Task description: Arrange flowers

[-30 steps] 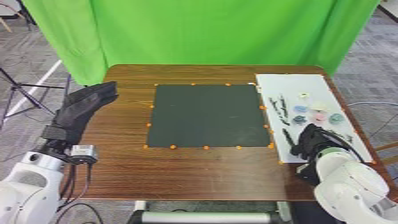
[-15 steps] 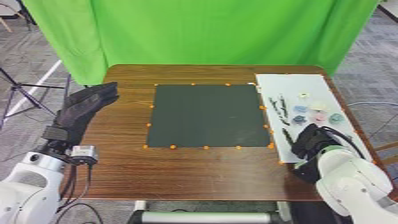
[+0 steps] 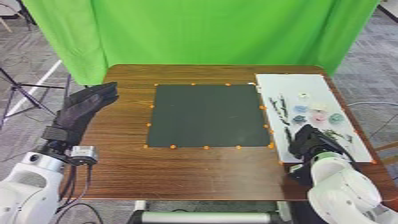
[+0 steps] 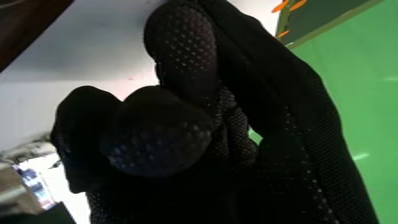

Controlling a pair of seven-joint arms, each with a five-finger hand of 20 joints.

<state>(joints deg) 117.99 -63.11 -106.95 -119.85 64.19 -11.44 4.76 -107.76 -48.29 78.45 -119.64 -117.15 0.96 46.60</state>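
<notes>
In the head view, my right hand [image 3: 310,143] is low over the near part of the white board [image 3: 288,84], beside a dark stem [image 3: 288,134]. More dark stems [image 3: 274,107] lie along the board's left side. Small blue [image 3: 300,108], cream [image 3: 319,106], pink [image 3: 318,118] and teal [image 3: 336,118] flower heads lie farther up, and a green sprig [image 3: 338,135] rests right of the hand. My right hand [image 4: 275,100] has curled, closed fingers in the right wrist view, with no flower visible between them. My left hand [image 3: 87,104] is open at the table's left side.
A dark square mat [image 3: 209,115] edged with orange markers lies mid-table, left of the white board. The brown table [image 3: 195,172] extends in front of it. A green curtain [image 3: 213,35] hangs behind the table's far edge.
My right hand has drawn back and shifted slightly left over the board, uncovering the green sprig to its right. The left hand and the flower heads have stayed in place.
</notes>
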